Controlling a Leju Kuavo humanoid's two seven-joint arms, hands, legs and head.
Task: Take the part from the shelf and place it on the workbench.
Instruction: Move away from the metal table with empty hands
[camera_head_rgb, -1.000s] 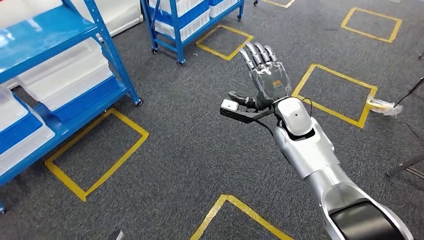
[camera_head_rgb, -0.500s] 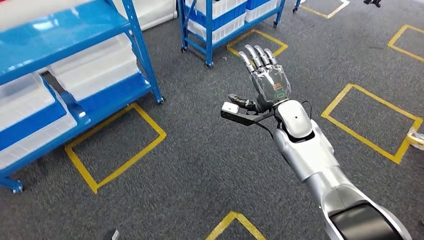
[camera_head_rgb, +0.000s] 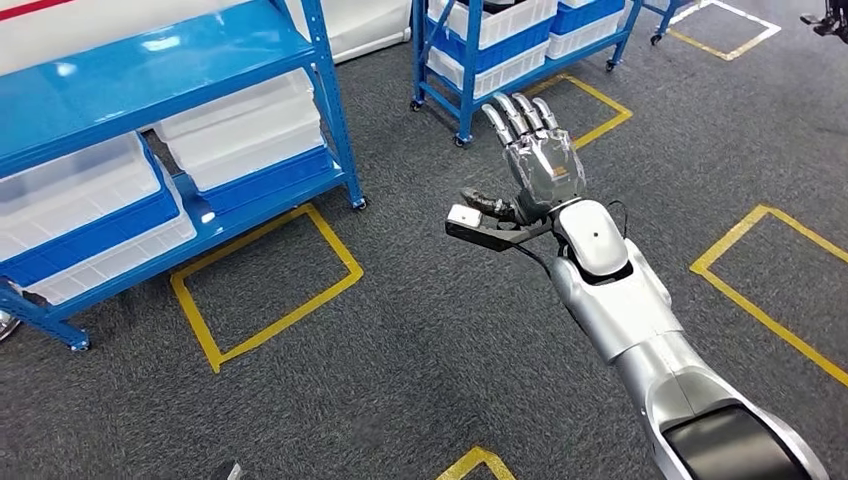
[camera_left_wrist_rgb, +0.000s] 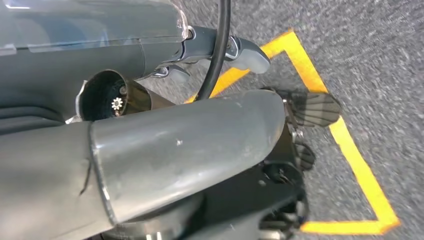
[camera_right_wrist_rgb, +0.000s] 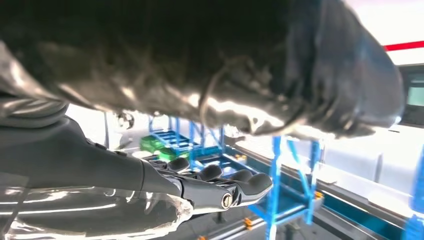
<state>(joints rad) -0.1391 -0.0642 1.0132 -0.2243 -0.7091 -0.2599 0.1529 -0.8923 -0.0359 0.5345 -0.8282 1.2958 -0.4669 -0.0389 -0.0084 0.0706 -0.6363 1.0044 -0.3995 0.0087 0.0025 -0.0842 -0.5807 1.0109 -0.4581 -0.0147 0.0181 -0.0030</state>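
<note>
My right hand (camera_head_rgb: 540, 165) is raised in front of me over the grey carpet, fingers straight and apart from the thumb, with nothing in it. In the right wrist view its dark fingers (camera_right_wrist_rgb: 220, 187) stretch toward blue racks. The blue shelf (camera_head_rgb: 150, 60) stands at the left and carries white and blue bins (camera_head_rgb: 240, 125) on its lower levels. I cannot make out any single part in them. My left hand (camera_left_wrist_rgb: 175, 150) hangs over the floor, a grey finger (camera_left_wrist_rgb: 245, 52) extended, nothing held.
A second blue wheeled rack (camera_head_rgb: 470, 75) with white and blue bins stands beyond my right hand. Yellow tape squares (camera_head_rgb: 265, 290) mark the carpet in front of the shelf and to the right (camera_head_rgb: 760, 300). Green items (camera_right_wrist_rgb: 155, 145) sit on a distant rack.
The whole picture has shifted: my view has turned toward the left, so both blue racks now lie further right and more in view. My right arm keeps the same raised pose.
</note>
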